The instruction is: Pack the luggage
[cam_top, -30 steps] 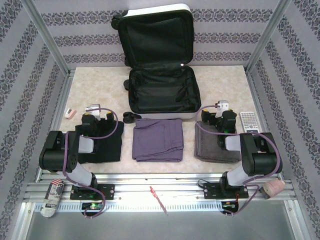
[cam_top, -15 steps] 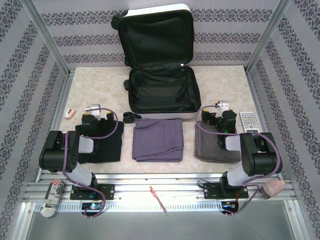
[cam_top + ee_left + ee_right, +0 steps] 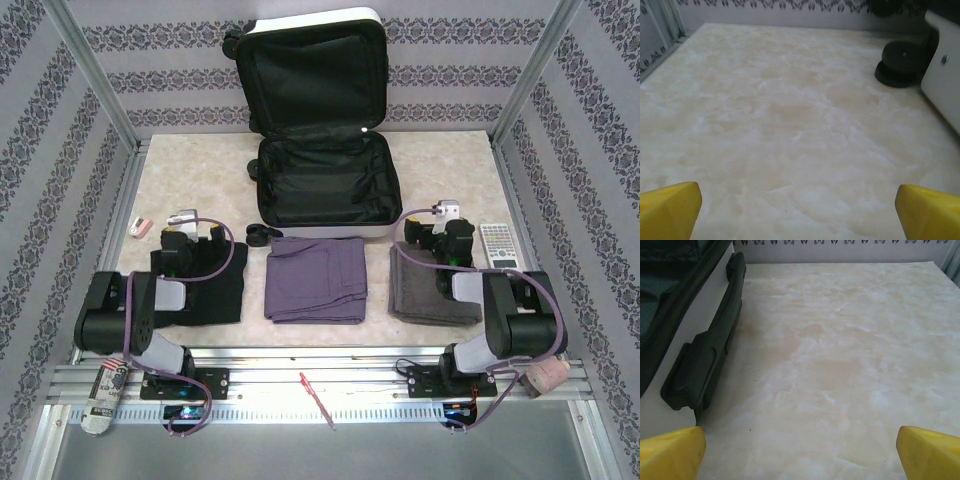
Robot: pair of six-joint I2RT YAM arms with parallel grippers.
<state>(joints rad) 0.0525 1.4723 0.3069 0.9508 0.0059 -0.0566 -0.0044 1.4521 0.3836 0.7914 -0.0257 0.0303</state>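
Lying open, lining bare, the luggage (image 3: 325,185) faces the left gripper (image 3: 799,210) and right gripper (image 3: 800,450), both spread wide and empty.

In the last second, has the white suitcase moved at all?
No. The luggage lies where it was, its hinge still level with the table's far edge.

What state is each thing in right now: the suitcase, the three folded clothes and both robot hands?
luggage, open, lid upright, nothing packed inside.
purple garment, folded, lying flat, not packed.
black garment, folded, not packed.
grey cloth, folded, not packed.
left hand, open, empty.
right hand, open, empty.
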